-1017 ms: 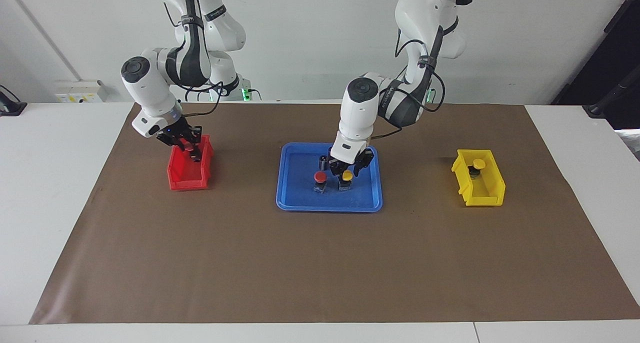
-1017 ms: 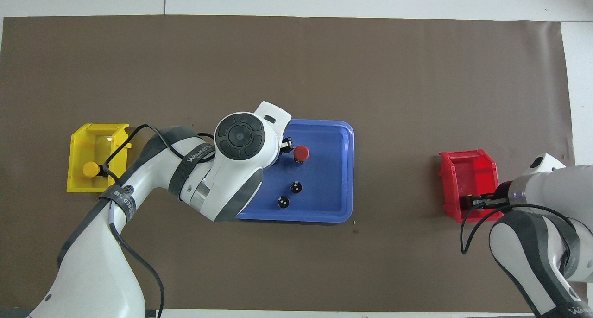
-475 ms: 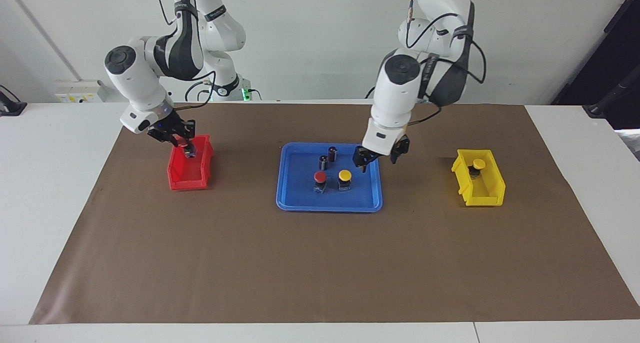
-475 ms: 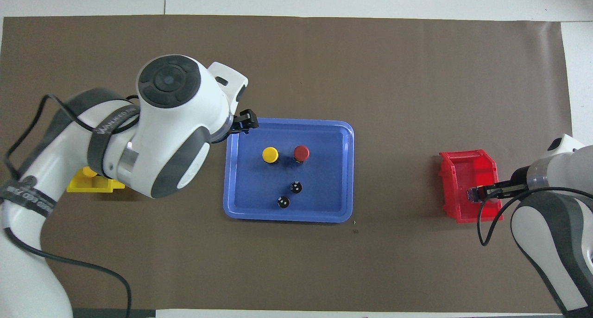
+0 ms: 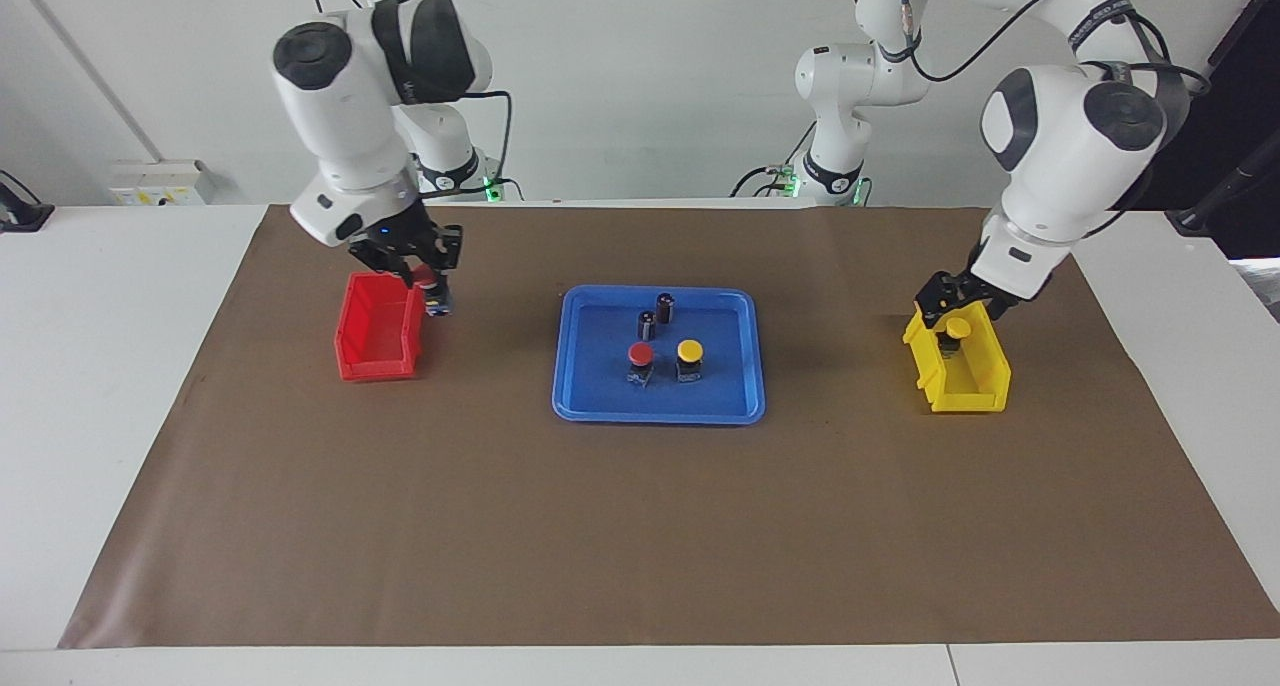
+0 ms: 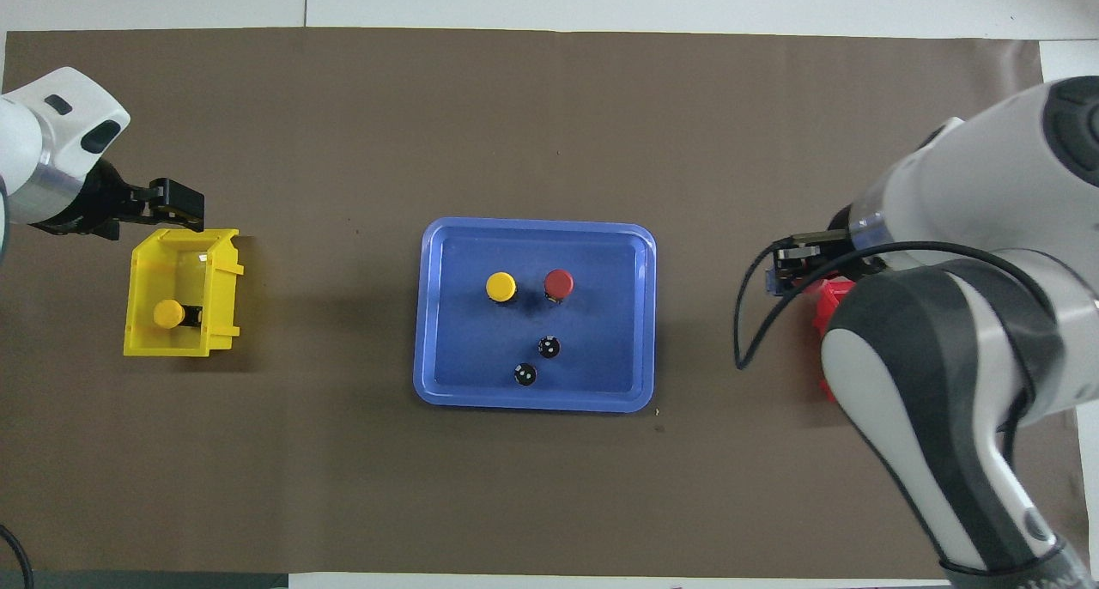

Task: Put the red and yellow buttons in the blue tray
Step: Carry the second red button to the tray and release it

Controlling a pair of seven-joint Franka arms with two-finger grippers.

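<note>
The blue tray lies mid-table and holds one red button and one yellow button; they also show in the overhead view, red and yellow, on the tray. My right gripper is shut on a second red button and holds it in the air beside the red bin, on the tray's side. My left gripper is open high above the yellow bin, over the second yellow button that stands in it.
Two small dark cylinders stand in the tray, nearer to the robots than the buttons. A brown mat covers the table. In the overhead view my right arm hides most of the red bin.
My left gripper let go of the yellow button in the tray and swung over the yellow bin. My right gripper rose out of the red bin with a red button, moving toward the tray.
</note>
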